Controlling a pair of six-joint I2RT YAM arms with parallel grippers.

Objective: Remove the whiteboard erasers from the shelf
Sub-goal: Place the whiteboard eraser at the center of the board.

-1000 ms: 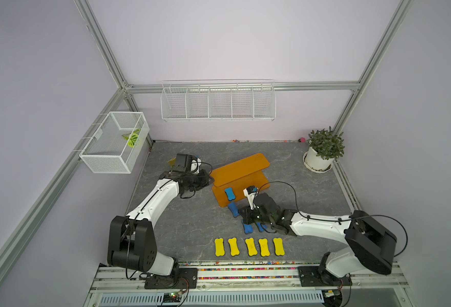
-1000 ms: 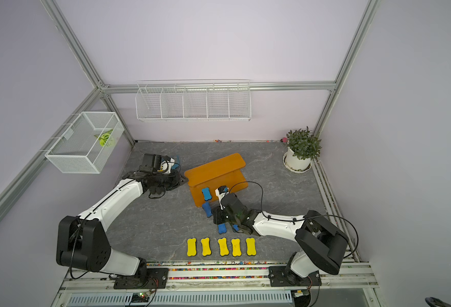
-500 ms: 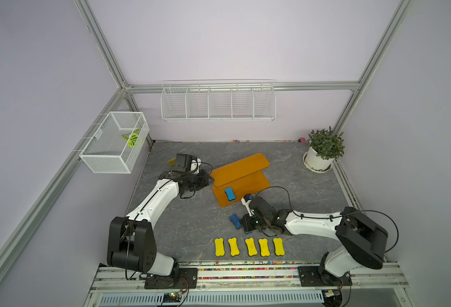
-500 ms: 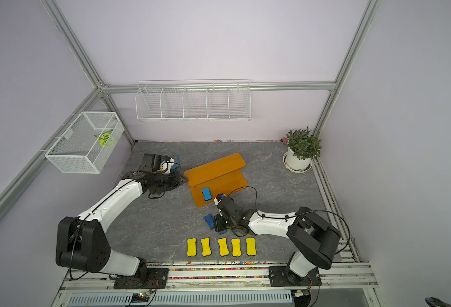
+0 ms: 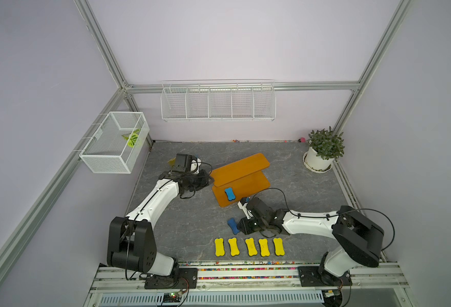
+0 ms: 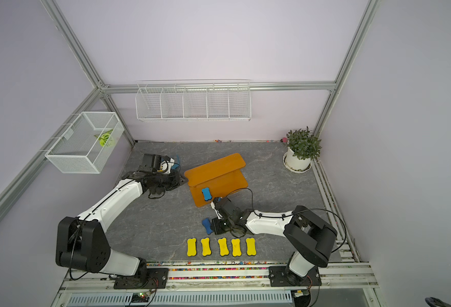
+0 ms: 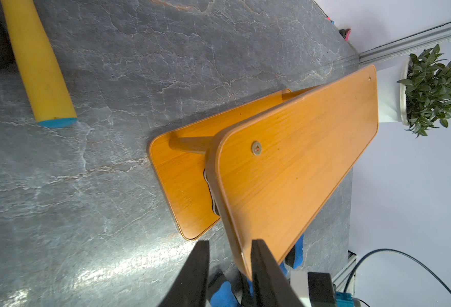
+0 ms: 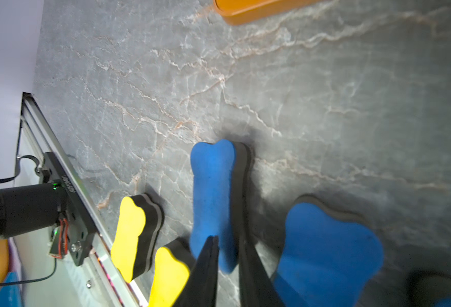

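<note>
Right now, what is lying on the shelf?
One blue eraser lies on the lower board of the shelf. The top board is bare, but it covers part of the lower board.

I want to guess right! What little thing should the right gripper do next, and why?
Probably open wider and lift away. The right gripper straddles a blue eraser that seems to rest on the table, already off the shelf. Another blue eraser lies on the shelf's lower board.

One eraser (image 5: pixel 229 193) on shelf (image 5: pixel 241 170), others on table (image 5: pixel 181 226)
</note>
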